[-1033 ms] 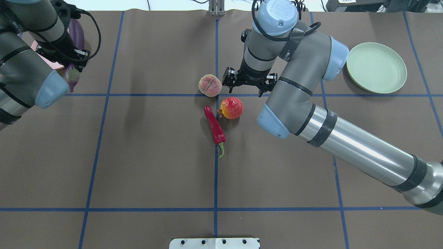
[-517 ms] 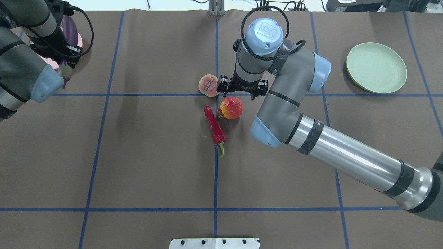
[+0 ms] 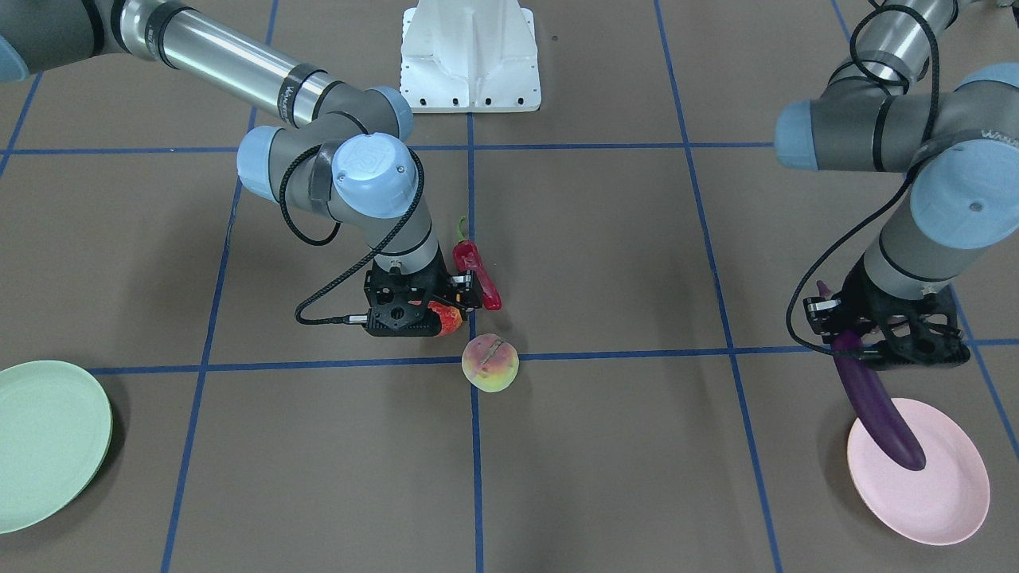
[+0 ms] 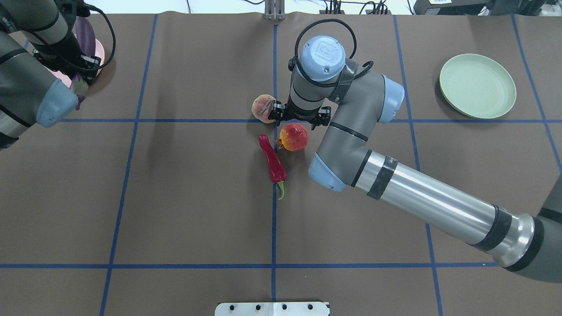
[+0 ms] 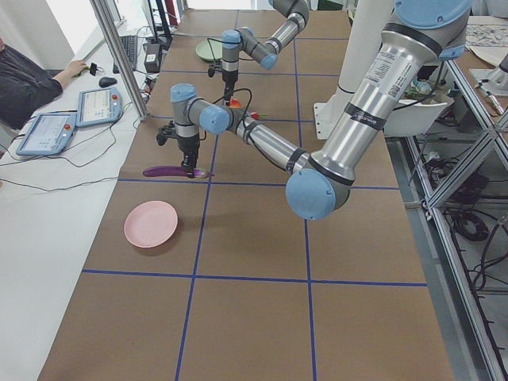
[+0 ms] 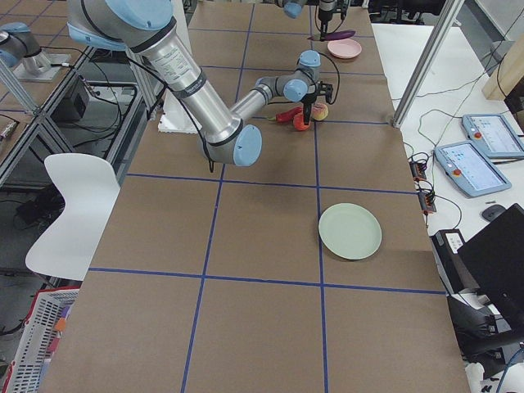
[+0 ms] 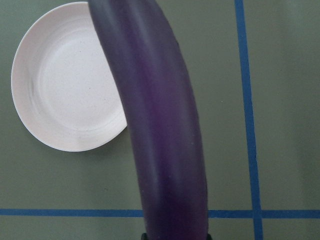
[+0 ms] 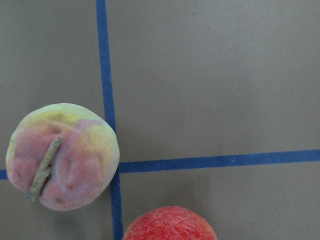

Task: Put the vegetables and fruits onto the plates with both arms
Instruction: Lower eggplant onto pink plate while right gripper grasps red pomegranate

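My left gripper (image 3: 858, 347) is shut on the purple eggplant (image 3: 876, 406) near its cap. It holds the eggplant in the air, with the free end over the pink plate (image 3: 931, 485). The left wrist view shows the eggplant (image 7: 160, 125) crossing the plate's (image 7: 65, 90) right rim. My right gripper (image 3: 414, 318) hangs open just above the red-orange fruit (image 4: 294, 137). The peach (image 4: 262, 106) lies close beside that gripper, and the red chili (image 4: 272, 160) lies beside the fruit. The right wrist view shows the peach (image 8: 62, 157) and the fruit's top (image 8: 170, 227), with no fingers in frame. The mint green plate (image 4: 477, 85) holds nothing.
Brown table cover with blue tape grid lines (image 4: 274, 219). The white robot base (image 3: 470, 56) stands at the table's near edge. My right forearm (image 4: 430, 206) stretches low across the right half. Operators' tablets (image 5: 48, 131) lie beyond the far edge.
My right gripper has moved left and nearer, from beside the peach to over the red-orange fruit. My left gripper has carried the eggplant further to the far left, over the pink plate.
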Motion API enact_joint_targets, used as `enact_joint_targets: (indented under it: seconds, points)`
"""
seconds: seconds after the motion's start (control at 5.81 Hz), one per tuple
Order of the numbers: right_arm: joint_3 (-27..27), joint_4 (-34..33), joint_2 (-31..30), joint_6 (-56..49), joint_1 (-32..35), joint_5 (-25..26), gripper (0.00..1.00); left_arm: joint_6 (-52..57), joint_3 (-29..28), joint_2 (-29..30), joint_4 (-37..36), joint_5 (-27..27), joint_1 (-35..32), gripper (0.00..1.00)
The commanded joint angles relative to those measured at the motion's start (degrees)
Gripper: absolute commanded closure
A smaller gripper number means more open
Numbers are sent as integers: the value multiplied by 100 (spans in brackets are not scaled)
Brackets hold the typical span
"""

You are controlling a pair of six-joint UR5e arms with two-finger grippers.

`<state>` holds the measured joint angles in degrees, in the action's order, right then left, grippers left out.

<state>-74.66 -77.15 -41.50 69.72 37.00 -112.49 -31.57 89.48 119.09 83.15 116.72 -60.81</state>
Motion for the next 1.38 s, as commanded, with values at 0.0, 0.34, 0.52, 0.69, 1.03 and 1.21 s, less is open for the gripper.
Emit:
enact_joint_targets:
  seconds: [0.0, 0.34, 0.52, 0.69, 1.03, 1.21]
  points:
    - [205, 121, 45, -28, -61, 8, 0, 2, 0, -9, 0, 0, -1, 100]
    - [285, 121, 36, -3, -114, 8, 12, 2, 0, -18, 0, 0, -1, 100]
    - [285, 112, 36, 33, -114, 0, 31, 2, 0, -18, 0, -9, -1, 100]
    - [233, 112, 36, 155, -114, -18, 69, 19, -61, -18, 0, -9, -1, 100]
    - [-39, 121, 28, 365, -79, -71, 100, 727, -769, 9, 322, -70, -210, 100]
    - [-232, 60, 36, 410, 17, -219, 100, 914, -1270, 17, 751, -79, -290, 100]
